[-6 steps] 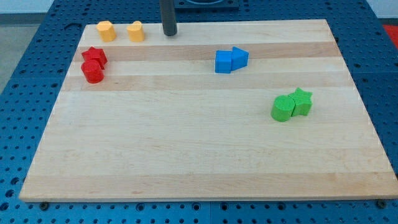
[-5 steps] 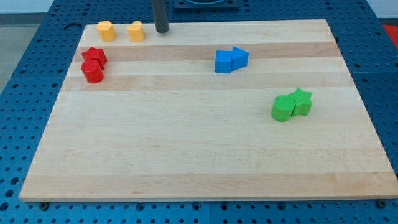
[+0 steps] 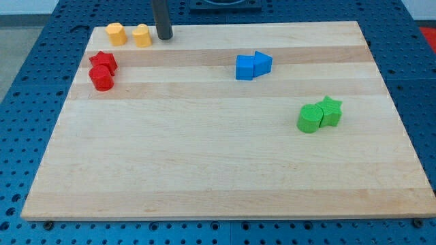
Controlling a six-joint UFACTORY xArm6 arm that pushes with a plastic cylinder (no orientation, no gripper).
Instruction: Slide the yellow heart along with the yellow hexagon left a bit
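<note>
Now my tip [image 3: 164,37] presses just right of the yellow heart [image 3: 142,35], which has shifted left, nearly touching the yellow hexagon [image 3: 116,33] near the surface's [image 3: 218,170] top-left corner; no pincer exists here, so both should slide together soon.

Pale, smooth-grained wooden board [image 3: 218,156] under matt coloured blocks, on a blue perforated metal table [image 3: 27,75].

Nothing to read here: no words, labels, brands or numbers show anywhere. The wooden table [image 3: 225,163] is bare grain, and the coloured blocks carry plain faces. The blue pegged surface [image 3: 27,102] around it shows only holes.
</note>
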